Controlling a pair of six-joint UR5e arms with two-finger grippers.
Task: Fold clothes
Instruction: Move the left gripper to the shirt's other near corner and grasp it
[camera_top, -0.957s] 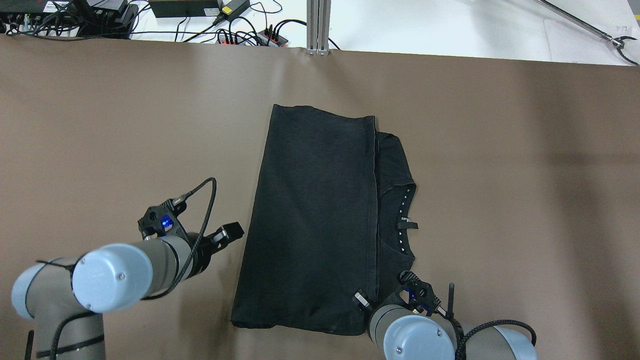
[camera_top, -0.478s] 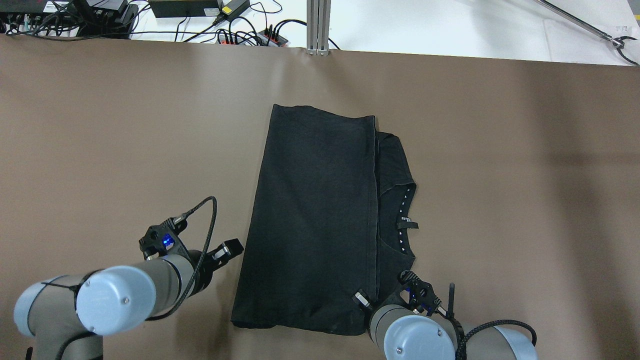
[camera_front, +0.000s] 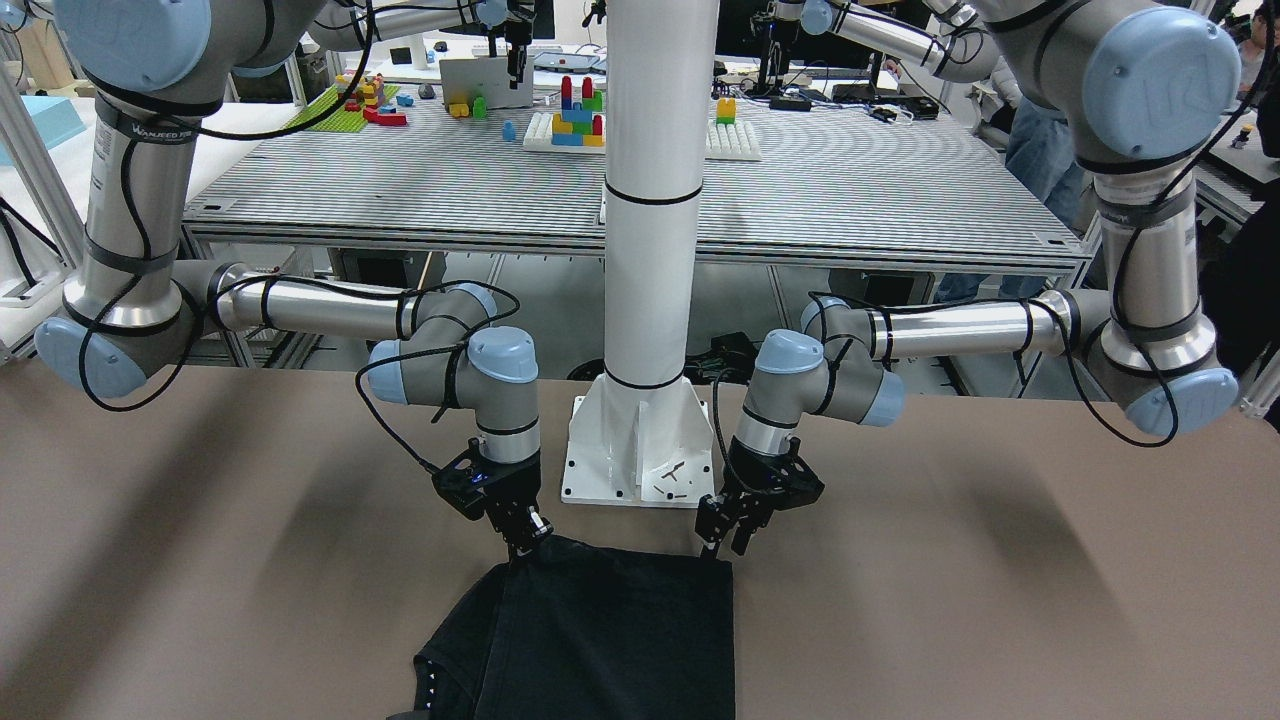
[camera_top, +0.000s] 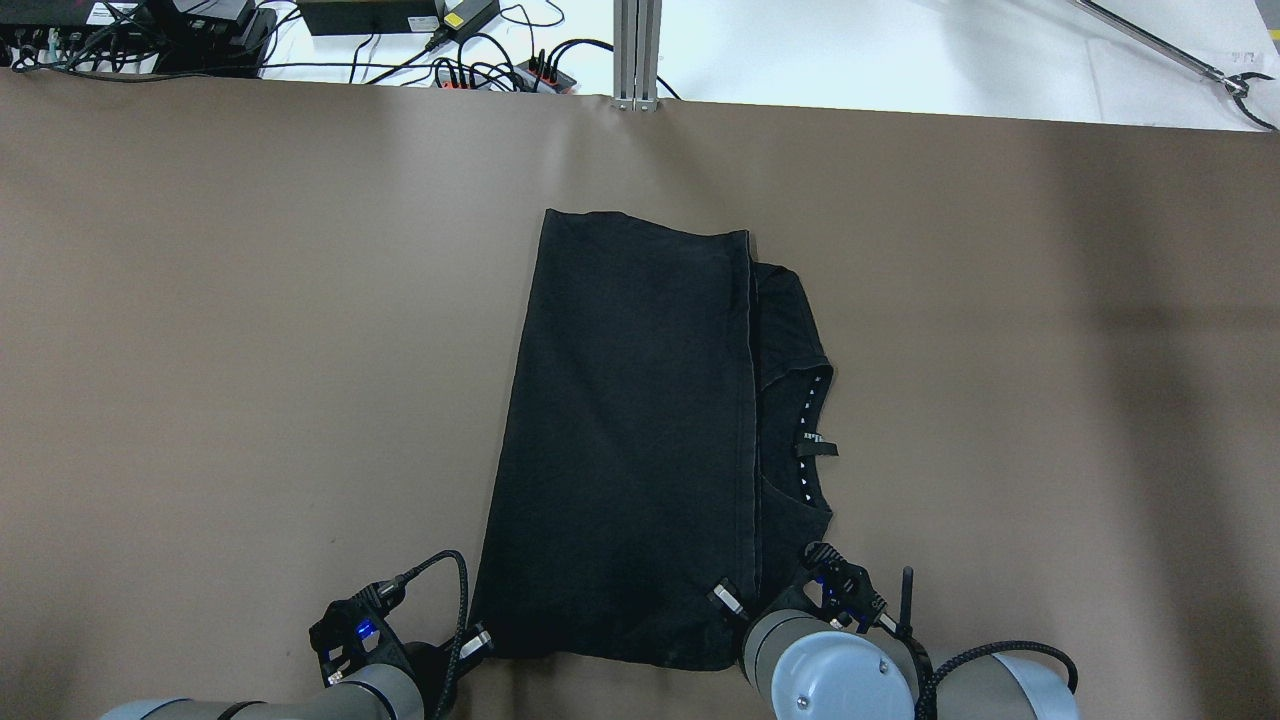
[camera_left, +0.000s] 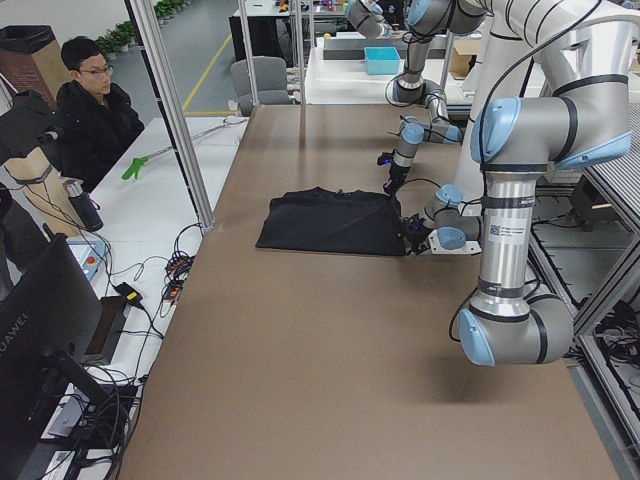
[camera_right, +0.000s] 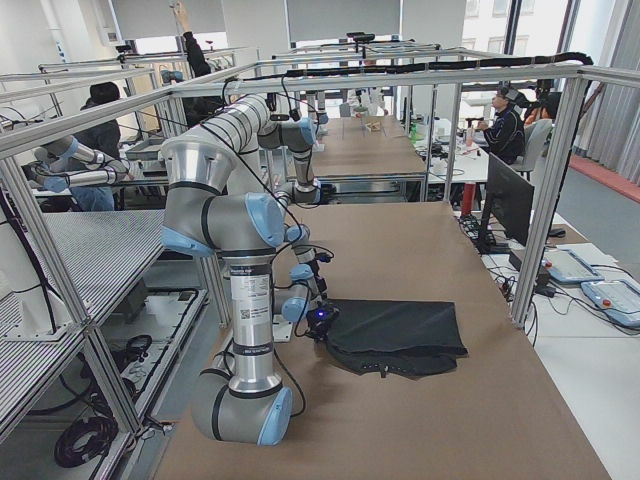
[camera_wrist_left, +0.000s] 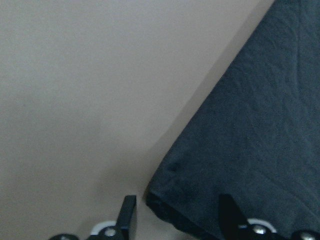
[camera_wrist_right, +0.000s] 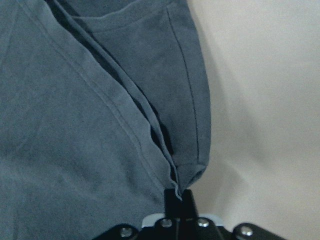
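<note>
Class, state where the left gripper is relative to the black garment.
In the overhead view the left gripper sits at the near left corner of the black garment, jaws apart.

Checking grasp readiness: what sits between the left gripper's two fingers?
The left gripper is open, and the corner of the black garment lies between its fingers, as the left wrist view shows.

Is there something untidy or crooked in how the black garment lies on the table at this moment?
Yes. The black garment is folded unevenly: its lower layer, with the white-dotted neckline, sticks out past the top flap on the robot's right side.
</note>
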